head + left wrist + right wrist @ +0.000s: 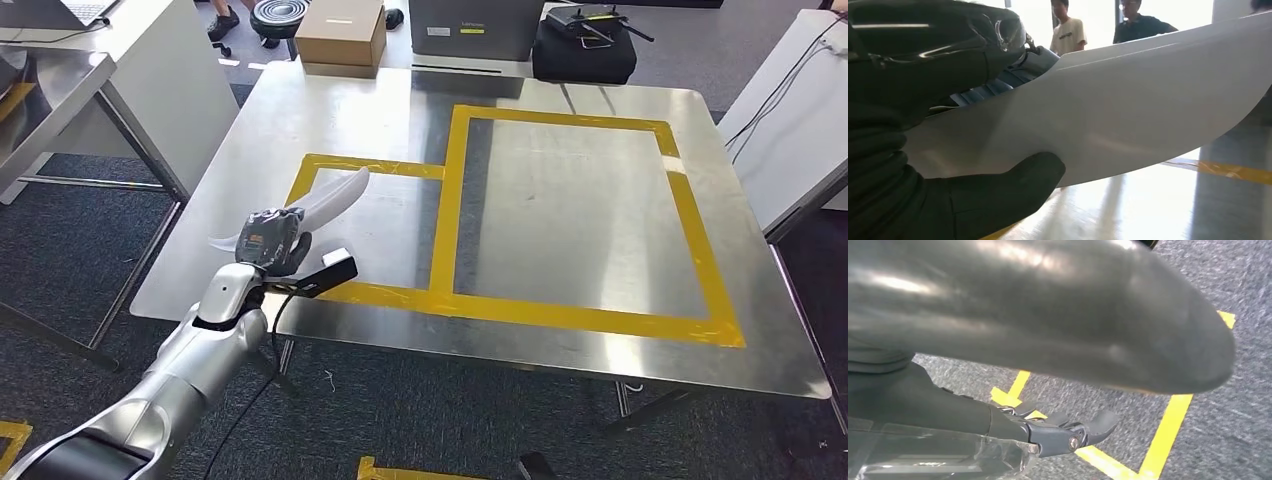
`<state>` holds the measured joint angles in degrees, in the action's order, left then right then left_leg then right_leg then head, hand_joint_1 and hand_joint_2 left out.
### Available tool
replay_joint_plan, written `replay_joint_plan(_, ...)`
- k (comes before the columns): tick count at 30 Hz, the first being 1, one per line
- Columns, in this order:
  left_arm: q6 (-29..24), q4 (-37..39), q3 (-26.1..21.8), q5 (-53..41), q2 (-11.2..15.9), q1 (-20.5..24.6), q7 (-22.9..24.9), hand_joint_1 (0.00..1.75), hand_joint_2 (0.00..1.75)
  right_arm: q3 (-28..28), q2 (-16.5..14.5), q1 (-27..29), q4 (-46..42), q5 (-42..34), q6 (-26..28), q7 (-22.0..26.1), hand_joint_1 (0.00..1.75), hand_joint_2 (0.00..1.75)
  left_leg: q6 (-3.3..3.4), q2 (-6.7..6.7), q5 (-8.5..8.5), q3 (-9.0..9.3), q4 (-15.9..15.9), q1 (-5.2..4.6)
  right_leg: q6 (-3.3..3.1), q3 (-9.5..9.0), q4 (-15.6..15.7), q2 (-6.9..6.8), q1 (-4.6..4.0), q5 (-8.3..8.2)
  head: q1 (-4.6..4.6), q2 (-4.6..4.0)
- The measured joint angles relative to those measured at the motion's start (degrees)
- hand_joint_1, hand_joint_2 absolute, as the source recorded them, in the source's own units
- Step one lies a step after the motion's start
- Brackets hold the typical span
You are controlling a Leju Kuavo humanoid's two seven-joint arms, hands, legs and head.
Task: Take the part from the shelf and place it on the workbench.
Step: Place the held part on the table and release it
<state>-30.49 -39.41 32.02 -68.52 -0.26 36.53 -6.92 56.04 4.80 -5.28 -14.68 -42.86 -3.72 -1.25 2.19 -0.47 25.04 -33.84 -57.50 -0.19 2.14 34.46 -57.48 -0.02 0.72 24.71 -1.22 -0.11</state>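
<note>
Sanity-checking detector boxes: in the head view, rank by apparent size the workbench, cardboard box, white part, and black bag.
1. workbench
2. white part
3. cardboard box and black bag: look alike, the box cut off by the frame edge and both farther away, so unranked.

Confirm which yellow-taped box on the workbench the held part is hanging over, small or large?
The small taped rectangle, on the workbench's left. The white curved part in the left hand reaches over it; the large taped rectangle to its right has nothing over it.
</note>
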Motion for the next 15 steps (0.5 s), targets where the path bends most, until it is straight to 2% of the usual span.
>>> replay_joint_plan(2,0.28,1.23,1.5,0.9,-1.27,0.63,-1.0,1.75,1.75,0.03,-0.01,0.14,-0.09,0.0,0.2,0.02,0.0,0.0,-0.34,0.04,0.3,-0.16,-0.22,0.1,-0.62,-0.01,0.14,0.08,0.24,-0.13,0.0,0.0)
replay_joint_plan(3,0.42,1.6,2.2,1.39,-1.84,0.9,-1.41,1.75,1.75,0.04,-0.01,0.17,-0.14,-0.02,0.28,0.03,0.0,0.0,-0.63,0.08,1.03,-0.58,-1.13,0.19,-0.96,-0.09,0.23,0.12,0.44,-0.16,-0.08,0.0)
replay_joint_plan(4,0.59,1.86,2.94,1.96,-2.33,1.19,-1.93,1.75,1.75,0.04,0.0,0.2,-0.19,-0.03,0.32,0.04,0.0,0.0,-0.98,0.11,2.31,-1.52,-3.16,0.31,-1.25,-0.17,0.33,0.15,0.66,-0.18,-0.14,0.0)
replay_joint_plan(5,0.87,1.99,3.73,2.61,-2.77,1.42,-2.51,1.75,1.75,0.04,0.0,0.25,-0.21,-0.05,0.35,0.08,0.0,0.0,-1.32,0.14,4.07,-3.09,-6.47,0.45,-1.42,-0.23,0.35,0.17,0.73,-0.14,-0.22,0.0)
replay_joint_plan(7,1.7,2.08,5.53,3.95,-3.63,1.58,-3.28,1.75,1.75,0.05,0.0,0.46,-0.22,-0.09,0.43,0.24,0.0,0.0,-1.82,0.16,7.29,-6.93,-14.52,0.71,-1.6,-0.27,0.33,0.16,0.72,-0.08,-0.28,0.0)
replay_joint_plan(8,2.15,2.08,6.51,4.5,-4.0,1.5,-3.43,1.75,1.75,0.06,-0.01,0.63,-0.23,-0.1,0.5,0.37,0.0,0.0,-1.91,0.17,7.76,-8.23,-16.98,0.79,-1.61,-0.3,0.32,0.17,0.7,-0.05,-0.28,0.0)
replay_joint_plan(9,2.5,2.08,7.43,4.95,-4.35,1.42,-3.48,1.75,1.75,0.07,-0.02,0.79,-0.23,-0.12,0.59,0.51,0.0,0.0,-1.87,0.18,7.02,-8.43,-17.04,0.82,-1.62,-0.38,0.31,0.2,0.69,-0.02,-0.28,0.0)
replay_joint_plan(10,2.71,2.07,8.21,5.23,-4.63,1.4,-3.49,1.75,1.75,0.08,-0.03,0.92,-0.23,-0.14,0.68,0.64,0.0,0.0,-1.69,0.19,5.3,-7.48,-14.73,0.83,-1.63,-0.5,0.31,0.27,0.67,0.01,-0.29,0.0)
replay_joint_plan(12,2.84,2.0,9.23,5.55,-5.05,1.65,-3.48,1.75,1.75,0.09,-0.11,1.0,-0.26,-0.16,0.79,0.78,0.0,0.0,-0.98,0.19,1.26,-3.58,-6.5,0.68,-1.6,-0.73,0.33,0.41,0.49,0.08,-0.26,0.0)
replay_joint_plan(13,2.85,1.95,9.62,5.73,-5.21,1.86,-3.47,1.75,1.75,0.1,-0.17,0.99,-0.27,-0.17,0.81,0.81,0.0,0.0,-0.61,0.2,0.18,-1.99,-3.15,0.54,-1.53,-0.72,0.32,0.46,0.32,0.11,-0.26,0.0)
replay_joint_plan(14,2.86,1.91,10.02,5.9,-5.35,2.03,-3.45,1.75,1.75,0.1,-0.23,0.99,-0.28,-0.18,0.82,0.84,0.0,0.0,-0.32,0.22,-0.2,-0.99,-1.18,0.38,-1.4,-0.63,0.33,0.47,0.19,0.1,-0.24,0.0)
replay_joint_plan(15,2.87,1.89,10.39,6.04,-5.44,2.15,-3.42,1.75,1.75,0.12,-0.3,1.04,-0.3,-0.18,0.83,0.86,0.0,0.0,-0.12,0.22,0.0,-0.63,-0.49,0.22,-1.16,-0.52,0.38,0.47,0.12,0.06,-0.22,0.0)
